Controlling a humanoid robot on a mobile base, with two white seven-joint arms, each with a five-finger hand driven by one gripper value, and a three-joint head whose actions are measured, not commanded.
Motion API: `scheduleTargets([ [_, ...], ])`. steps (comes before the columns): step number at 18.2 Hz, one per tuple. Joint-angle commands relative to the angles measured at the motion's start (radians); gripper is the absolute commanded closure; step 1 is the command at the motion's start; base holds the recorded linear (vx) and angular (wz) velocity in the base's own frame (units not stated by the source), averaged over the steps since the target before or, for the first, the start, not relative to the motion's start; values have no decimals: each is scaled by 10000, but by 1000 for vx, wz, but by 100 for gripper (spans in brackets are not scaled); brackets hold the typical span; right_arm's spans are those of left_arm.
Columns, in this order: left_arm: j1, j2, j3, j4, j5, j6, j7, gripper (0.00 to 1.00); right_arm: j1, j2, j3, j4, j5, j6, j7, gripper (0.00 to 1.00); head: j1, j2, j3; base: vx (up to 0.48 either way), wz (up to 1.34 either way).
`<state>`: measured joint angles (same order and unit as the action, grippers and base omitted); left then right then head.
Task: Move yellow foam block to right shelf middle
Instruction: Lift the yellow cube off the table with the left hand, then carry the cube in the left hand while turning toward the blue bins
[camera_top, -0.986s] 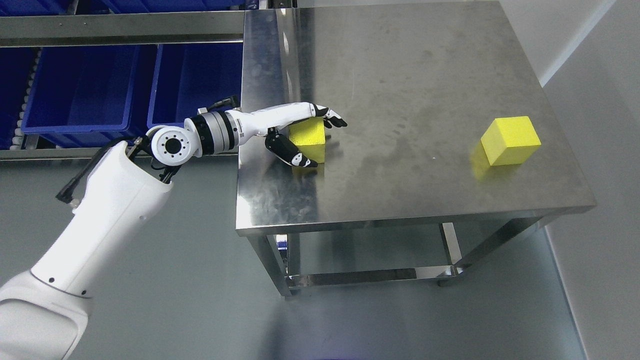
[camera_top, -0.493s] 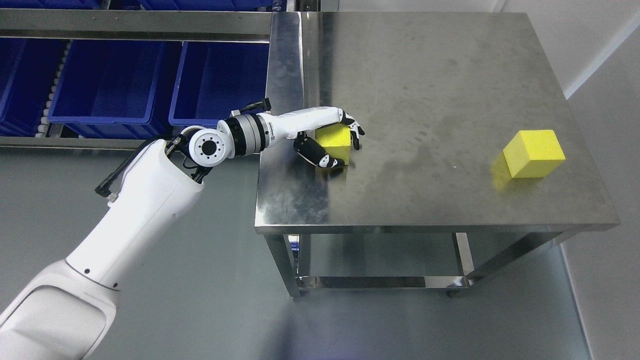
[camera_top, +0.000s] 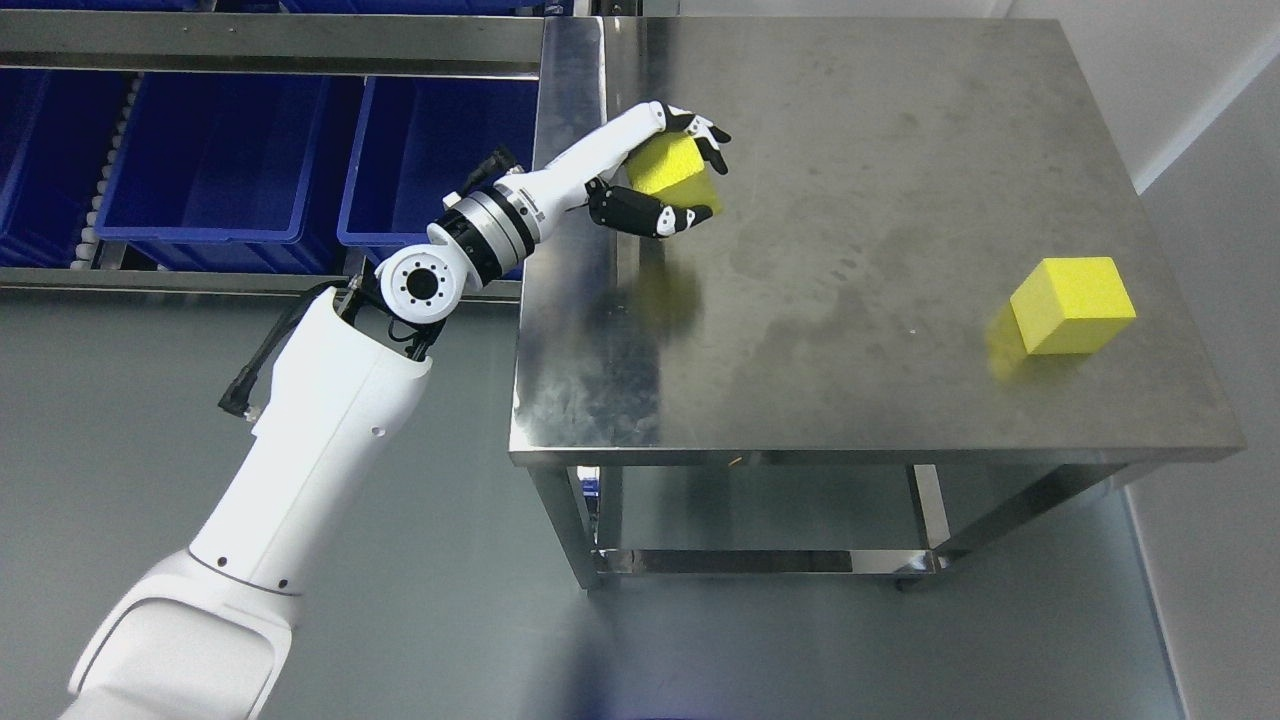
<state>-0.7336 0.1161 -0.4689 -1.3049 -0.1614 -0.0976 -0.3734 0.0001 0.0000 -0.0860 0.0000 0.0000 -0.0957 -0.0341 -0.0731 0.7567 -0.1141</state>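
The yellow foam block (camera_top: 672, 168) sits clamped in the left hand (camera_top: 662, 176), fingers (camera_top: 706, 134) curled over its top and thumb under its near face, held above the steel table (camera_top: 860, 300). Half a second ago it rested on the tabletop; now it is lifted up and back. Blue bins (camera_top: 210, 150) lie left of the hand; a second yellow block (camera_top: 1072, 304) sits well off to its right.
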Motion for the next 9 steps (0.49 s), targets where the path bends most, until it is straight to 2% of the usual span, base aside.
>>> scheduleTargets([
  [1,356,-986,2081,-650,203,-51,710,100,122,-175,1,-175,0,6,3,0,0,0,0,0,120],
  [6,311,-986,1700,-604,157,71,727,100,137,-175,1,-175,15,6,3,0,0,0,0,17,359],
  [9,371,-986,1301,-497,126,102,742,100,122,-175,1,-175,15,6,3,0,0,0,0,20,821],
])
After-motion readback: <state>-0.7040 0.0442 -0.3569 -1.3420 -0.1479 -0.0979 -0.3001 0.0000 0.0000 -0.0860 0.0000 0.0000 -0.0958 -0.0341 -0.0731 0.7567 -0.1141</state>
